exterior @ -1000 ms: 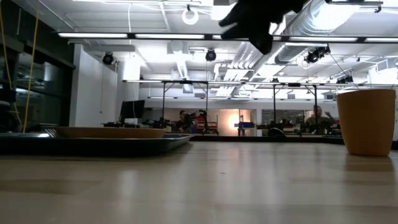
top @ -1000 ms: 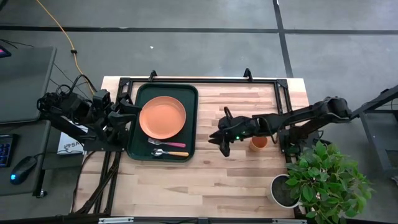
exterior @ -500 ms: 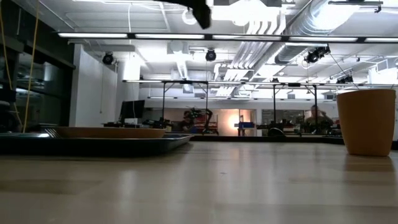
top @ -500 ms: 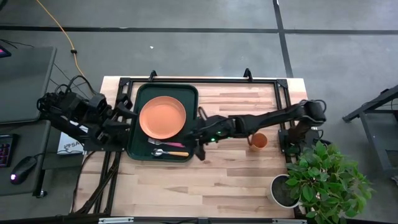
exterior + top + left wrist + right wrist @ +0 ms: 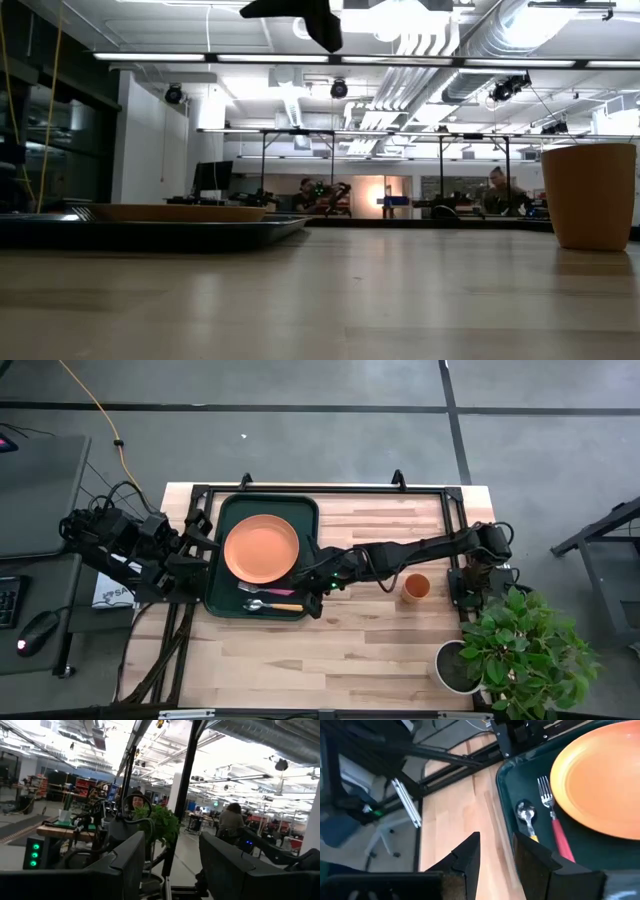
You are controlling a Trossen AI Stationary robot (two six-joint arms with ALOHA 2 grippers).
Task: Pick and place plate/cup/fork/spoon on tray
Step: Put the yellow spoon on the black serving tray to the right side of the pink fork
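Note:
The dark green tray (image 5: 215,585) lies at the table's left. On it are the orange plate (image 5: 262,549), the pink-handled fork (image 5: 270,591) and the orange-handled spoon (image 5: 273,606), both near the tray's near edge. The fork (image 5: 554,822) and spoon (image 5: 526,814) lie side by side next to the plate (image 5: 600,785). The orange cup (image 5: 416,586) stands upright on the wood at the right. My right gripper (image 5: 309,582) hovers open above the tray's near right corner, nothing between its fingers (image 5: 470,852). My left gripper (image 5: 200,532) waits open off the tray's left edge.
A potted green plant (image 5: 525,650) in a grey pot (image 5: 452,668) stands at the near right corner. A black metal frame (image 5: 400,486) runs along the table's far edge. Bare wood (image 5: 360,630) lies between tray and cup.
My right gripper has swept from beside the cup toward the table's left, rising a little, and now hangs over the tray's near right corner. The cup stays upright where it was. My left gripper has rolled a little in place.

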